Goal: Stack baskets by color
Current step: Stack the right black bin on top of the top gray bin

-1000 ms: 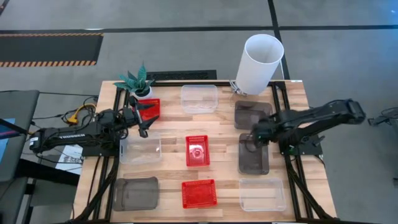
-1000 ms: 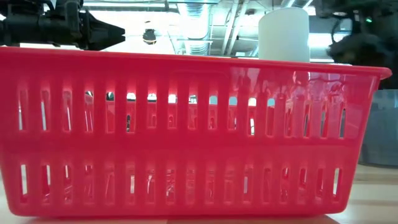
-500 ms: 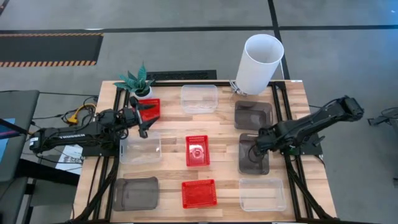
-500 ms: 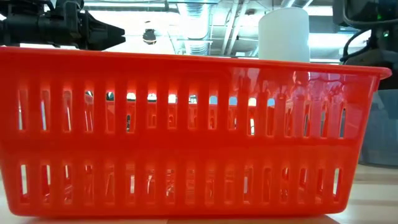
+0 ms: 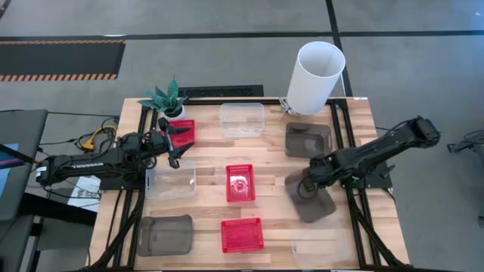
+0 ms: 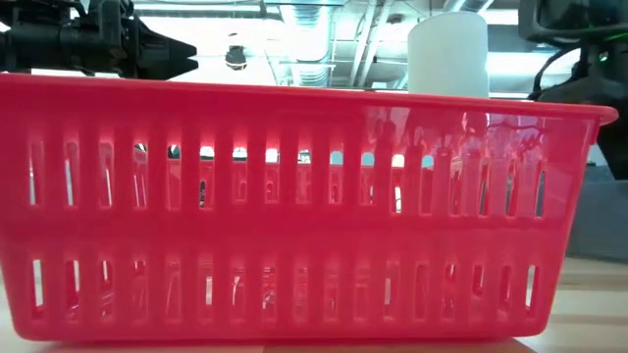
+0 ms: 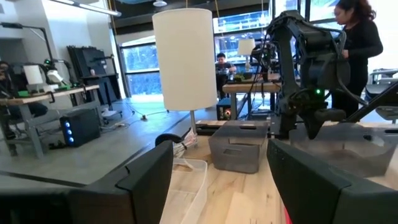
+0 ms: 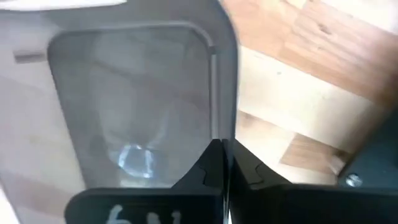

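Grey basket [image 5: 308,196] rim pinched, apparently; right fingers [image 8: 214,163] together.

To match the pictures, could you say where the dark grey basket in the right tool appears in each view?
High: dark grey basket right of centre, askew, in right tool.
Low: probably the grey patch at right edge.
Left wrist: far right, under the right arm.
Right wrist: fills left half.
Landmark: white cylinder.

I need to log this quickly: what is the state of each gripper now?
Left gripper: open, holding nothing, above the table's left side.
Right gripper: shut on the rim of the dark grey basket.
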`<state>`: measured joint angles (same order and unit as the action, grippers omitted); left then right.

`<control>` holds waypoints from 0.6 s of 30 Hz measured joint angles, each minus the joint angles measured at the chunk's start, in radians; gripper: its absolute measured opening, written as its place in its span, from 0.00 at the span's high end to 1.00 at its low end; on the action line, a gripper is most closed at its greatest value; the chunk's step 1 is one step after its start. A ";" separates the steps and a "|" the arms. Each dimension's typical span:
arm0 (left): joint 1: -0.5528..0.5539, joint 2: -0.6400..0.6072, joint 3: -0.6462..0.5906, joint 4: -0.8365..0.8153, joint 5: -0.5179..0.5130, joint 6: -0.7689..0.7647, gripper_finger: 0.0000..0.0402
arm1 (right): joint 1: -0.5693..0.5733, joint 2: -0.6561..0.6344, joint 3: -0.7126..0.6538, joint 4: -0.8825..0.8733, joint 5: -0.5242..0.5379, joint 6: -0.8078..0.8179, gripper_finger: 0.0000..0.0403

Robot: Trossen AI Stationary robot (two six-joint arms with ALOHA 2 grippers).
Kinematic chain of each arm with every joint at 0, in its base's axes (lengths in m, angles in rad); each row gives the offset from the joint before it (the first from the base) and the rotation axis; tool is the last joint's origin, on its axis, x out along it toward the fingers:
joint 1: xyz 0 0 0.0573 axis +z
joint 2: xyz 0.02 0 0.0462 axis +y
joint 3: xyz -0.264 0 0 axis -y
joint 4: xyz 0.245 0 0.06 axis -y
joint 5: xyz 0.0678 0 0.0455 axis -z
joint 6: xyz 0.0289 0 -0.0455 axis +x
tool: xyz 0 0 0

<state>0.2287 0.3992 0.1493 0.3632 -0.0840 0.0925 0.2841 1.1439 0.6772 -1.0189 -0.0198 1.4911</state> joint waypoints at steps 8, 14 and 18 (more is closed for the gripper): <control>0.000 0.000 0.000 -0.008 0.000 -0.008 0.37 | 0.000 -0.120 0.046 0.006 0.085 -0.054 0.98; 0.000 0.000 0.000 -0.015 -0.001 -0.027 0.37 | -0.002 -0.195 0.103 0.003 0.217 -0.138 0.99; 0.000 0.000 0.000 -0.016 0.000 -0.029 0.37 | -0.024 -0.235 0.146 0.008 0.283 -0.228 0.99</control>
<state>0.2287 0.3992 0.1493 0.3470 -0.0837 0.0635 0.2604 0.9088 0.8230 -1.0113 0.2634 1.2627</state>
